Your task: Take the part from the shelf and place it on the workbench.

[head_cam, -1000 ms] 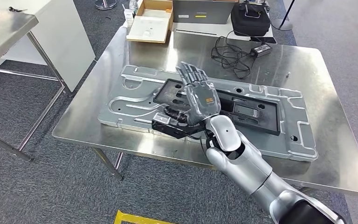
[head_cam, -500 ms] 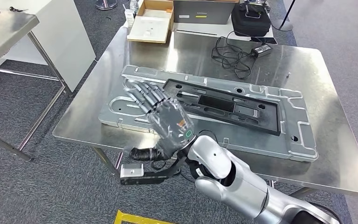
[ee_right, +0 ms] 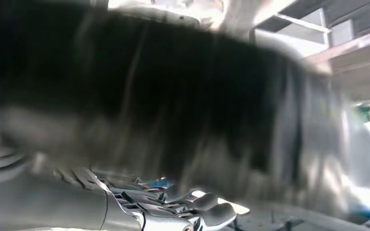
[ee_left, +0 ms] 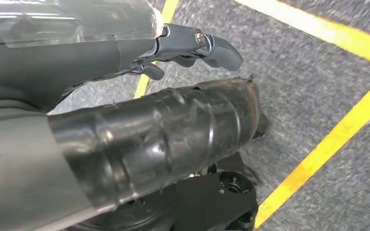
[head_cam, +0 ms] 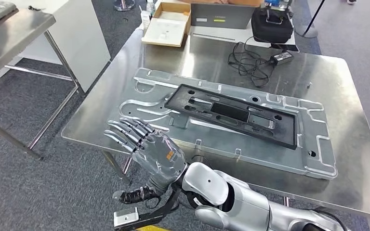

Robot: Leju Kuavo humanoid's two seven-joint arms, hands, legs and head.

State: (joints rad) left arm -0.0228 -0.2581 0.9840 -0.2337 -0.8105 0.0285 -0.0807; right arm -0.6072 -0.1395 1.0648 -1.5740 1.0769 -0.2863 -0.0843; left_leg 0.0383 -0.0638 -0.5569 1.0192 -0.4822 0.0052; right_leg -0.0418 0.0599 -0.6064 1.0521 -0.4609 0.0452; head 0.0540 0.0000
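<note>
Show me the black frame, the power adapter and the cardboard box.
black frame (head_cam: 231, 114): head view, its middle panel.
power adapter (head_cam: 282, 57): head view, top of the brick.
cardboard box (head_cam: 166, 30): head view, its white inside.

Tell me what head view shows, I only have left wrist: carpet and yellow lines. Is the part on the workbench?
Observer: Yes. The black part lies flat on the silver plate on the workbench.
Operator: Right hand holding anything?
Observer: No. The right hand is empty, fingers spread, by the workbench's near edge.
Operator: Clutter near the part?
Observer: A black cable lies at the far side, apart from the part.
</note>
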